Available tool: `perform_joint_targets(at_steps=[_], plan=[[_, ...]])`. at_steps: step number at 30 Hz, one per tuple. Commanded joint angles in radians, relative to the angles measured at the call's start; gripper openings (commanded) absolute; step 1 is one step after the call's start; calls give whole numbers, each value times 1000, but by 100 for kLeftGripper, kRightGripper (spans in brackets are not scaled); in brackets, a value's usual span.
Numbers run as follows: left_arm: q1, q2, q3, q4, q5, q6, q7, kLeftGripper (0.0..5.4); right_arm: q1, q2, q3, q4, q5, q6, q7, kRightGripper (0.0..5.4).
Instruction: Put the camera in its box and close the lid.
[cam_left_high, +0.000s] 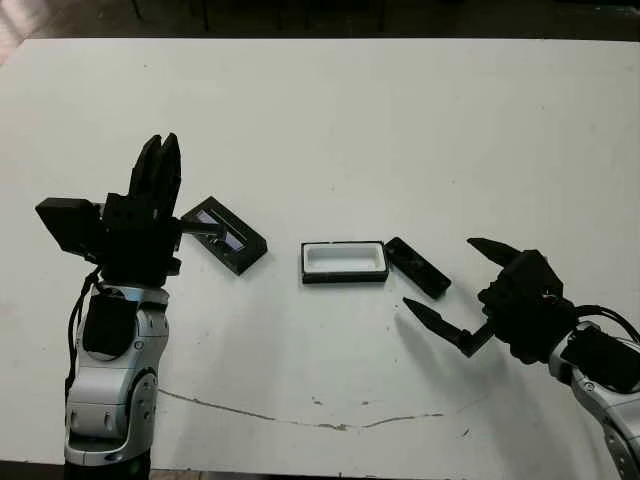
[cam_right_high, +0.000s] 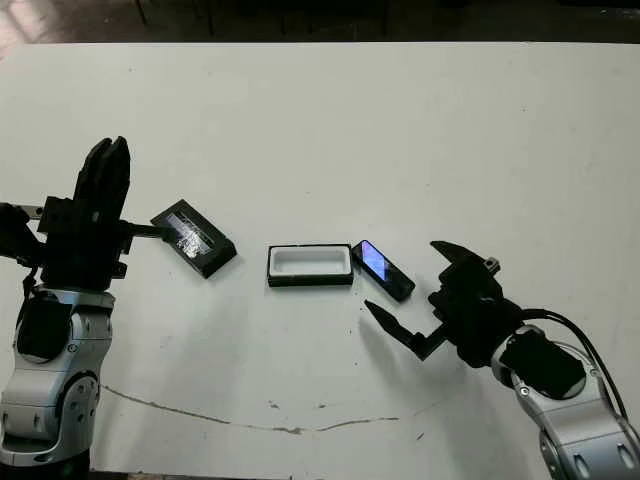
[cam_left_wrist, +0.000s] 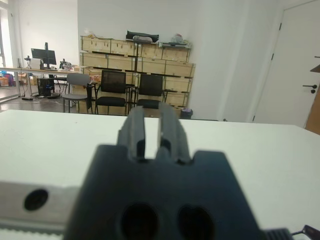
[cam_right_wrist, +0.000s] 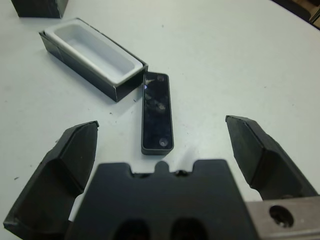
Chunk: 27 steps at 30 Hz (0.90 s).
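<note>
Fingers spread wide, my right hand (cam_right_wrist: 160, 145) hovers just short of the camera (cam_right_wrist: 157, 112), flat on the tabletop (cam_left_high: 400, 120) touching the box (cam_left_high: 344, 261). Rigid, slick; I'd pinch its long edges. Left hand (cam_left_high: 158, 165) clenched, empty.

Bare surface (cam_left_high: 350, 130) lies open between the right end effector (cam_left_high: 455, 290) and the camera (cam_left_high: 417, 266). The box (cam_left_high: 344, 262) touches the camera's far end, blocking that side; the lid (cam_left_high: 224, 235) lies well apart.
</note>
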Motion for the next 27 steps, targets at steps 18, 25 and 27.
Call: perform_joint_targets(at_steps=[18, 25, 27], plan=[[21, 23, 4, 6, 9, 16, -5, 0, 1, 35, 36, 85, -26, -9, -36, 347], [24, 22, 1, 4, 20, 19, 1, 0, -5, 57, 59, 99, -39, -30, -41, 193], [26, 21, 2, 4, 18, 16, -1, 0, -7, 61, 66, 93, -43, -23, -47, 150]])
